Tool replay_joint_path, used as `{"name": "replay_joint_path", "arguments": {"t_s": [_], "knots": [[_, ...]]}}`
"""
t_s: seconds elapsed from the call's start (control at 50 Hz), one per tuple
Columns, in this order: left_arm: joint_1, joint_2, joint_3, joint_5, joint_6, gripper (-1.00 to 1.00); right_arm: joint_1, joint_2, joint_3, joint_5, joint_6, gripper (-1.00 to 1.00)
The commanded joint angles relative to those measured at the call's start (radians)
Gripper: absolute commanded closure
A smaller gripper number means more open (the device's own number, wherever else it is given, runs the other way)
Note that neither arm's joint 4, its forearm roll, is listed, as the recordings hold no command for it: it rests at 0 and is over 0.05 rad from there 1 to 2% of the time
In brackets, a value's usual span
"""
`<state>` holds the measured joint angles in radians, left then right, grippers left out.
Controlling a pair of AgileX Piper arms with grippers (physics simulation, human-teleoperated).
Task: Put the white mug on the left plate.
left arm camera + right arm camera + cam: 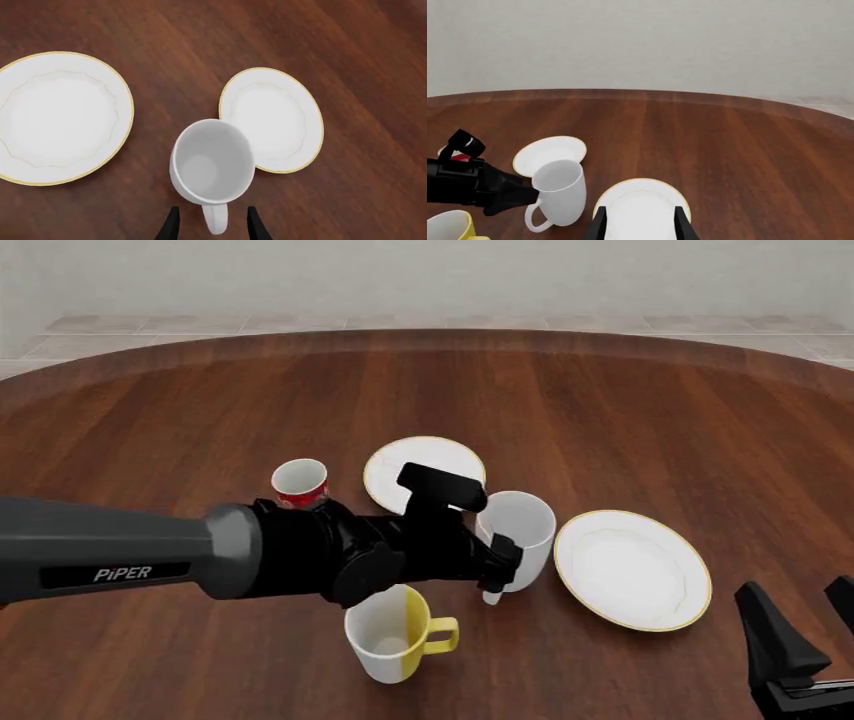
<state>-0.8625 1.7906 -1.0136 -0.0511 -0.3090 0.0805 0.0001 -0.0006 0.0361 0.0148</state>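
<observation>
White mug (pixel 518 540) upright between left plate (pixel 424 472) and wider plate (pixel 631 568). Left gripper (pixel 213 225) straddles its handle; clamped or not: cannot tell. Rigid, smooth, likely slippery; handle suits. Right gripper (pixel 640 225) parted, idle.

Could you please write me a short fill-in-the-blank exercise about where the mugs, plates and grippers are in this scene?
1. The left gripper has its fingers on either side of the white mug's ____.
2. In the front view, the white mug stands between the two ____.
3. The mug nearest the camera in the front view is half white and half ____.
4. The red cup stands to the ____ of the left plate in the front view.

Missing words: handle; plates; yellow; left
</observation>
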Motion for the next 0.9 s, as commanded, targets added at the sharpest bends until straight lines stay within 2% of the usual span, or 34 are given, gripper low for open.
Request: {"name": "replay_joint_path", "arguments": {"t_s": [0.02, 0.9], "knots": [[-0.003, 0.007, -0.003, 0.0, -0.004, -1.0, -0.001, 0.0, 0.0, 0.001, -0.001, -1.0], [-0.006, 0.059, -0.001, -0.024, -0.012, -1.0, -0.007, 0.0, -0.001, -0.001, -0.001, -1.0]]}}
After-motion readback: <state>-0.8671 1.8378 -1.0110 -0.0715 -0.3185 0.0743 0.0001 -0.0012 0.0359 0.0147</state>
